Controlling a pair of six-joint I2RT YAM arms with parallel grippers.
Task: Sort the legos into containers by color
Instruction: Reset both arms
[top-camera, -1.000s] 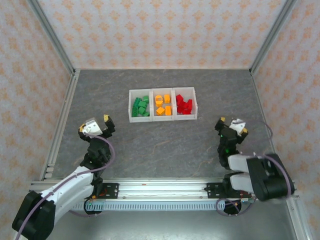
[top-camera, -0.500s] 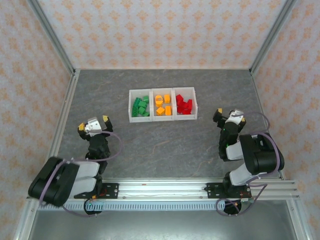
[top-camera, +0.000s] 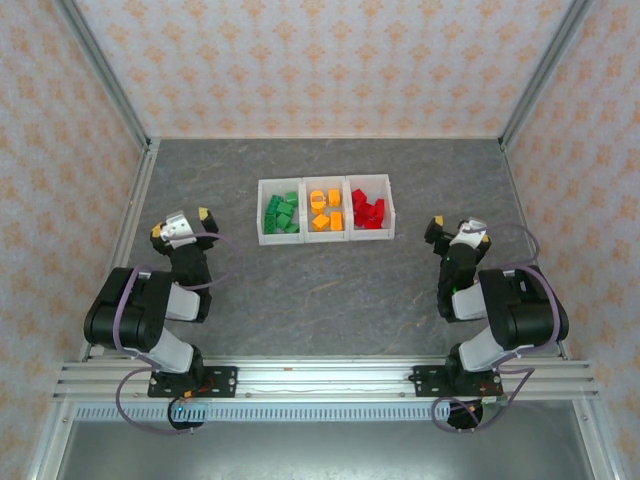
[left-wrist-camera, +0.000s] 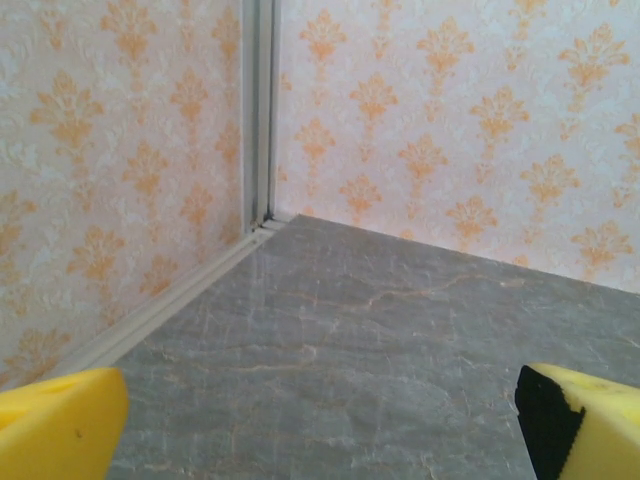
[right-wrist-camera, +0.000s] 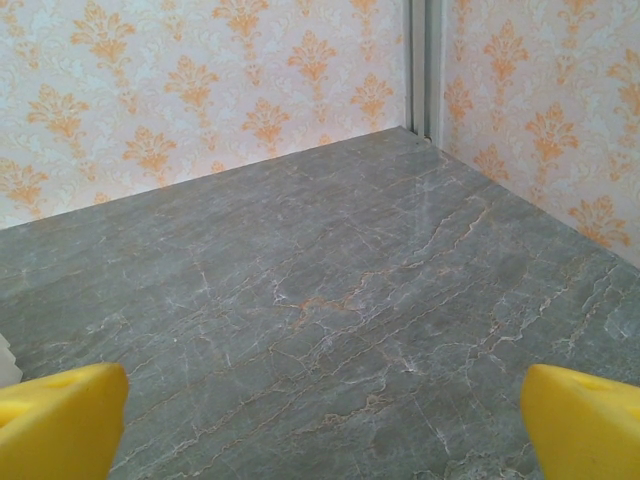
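Legos lie sorted in the containers (top-camera: 325, 180), a row of three joined white bins at the table's far centre: green bricks (top-camera: 281, 214) in the left bin, orange bricks (top-camera: 326, 211) in the middle, red bricks (top-camera: 368, 212) in the right. Every brick seen sits inside a bin, so the task looks finished or nearly so. The left gripper (top-camera: 181, 224) and right gripper (top-camera: 457, 231) stand well apart from the bins, toward the near left and near right, each with its jaws apart and nothing between the yellow fingertips (left-wrist-camera: 60, 420) (right-wrist-camera: 60, 415). The main hazard, as a judgement, is an unneeded further reach: an open finger catching a bin wall could shift the light joined row or tip bricks out. A stray colour under another brick cannot be ruled out at this size. The tabletop (top-camera: 330, 290) is grey, veined like stone and flat. Walls papered with an orange damask pattern (top-camera: 300, 60), joined by metal corner posts (left-wrist-camera: 258, 110), enclose it.
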